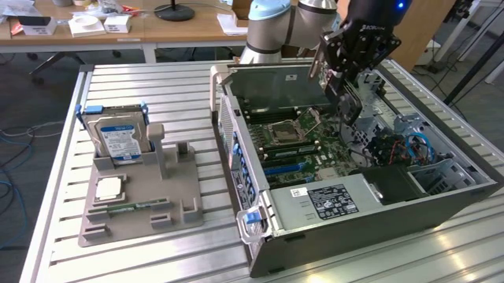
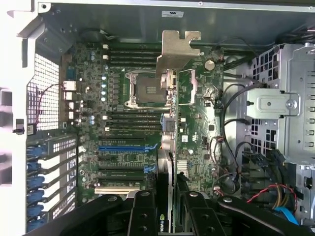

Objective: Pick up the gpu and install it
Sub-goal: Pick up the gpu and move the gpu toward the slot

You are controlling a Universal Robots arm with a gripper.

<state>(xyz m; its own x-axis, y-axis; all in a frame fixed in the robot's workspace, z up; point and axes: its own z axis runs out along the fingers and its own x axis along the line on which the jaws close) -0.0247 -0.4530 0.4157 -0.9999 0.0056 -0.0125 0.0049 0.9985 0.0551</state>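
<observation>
Slatted table [image 1: 150,88], Nvidia-logo gpu [image 2: 178,49] between fingers [image 2: 142,216].

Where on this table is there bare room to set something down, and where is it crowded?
Bare slatted table lies beyond the parts holder, toward the desks, and in the narrow strip between holder and computer case. The holder carries a hard drive and smaller parts. Inside the case is crowded: the gripper holds the gpu above the motherboard.

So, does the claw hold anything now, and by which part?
Yes: the claw holds the gpu by its end opposite the metal bracket.
</observation>
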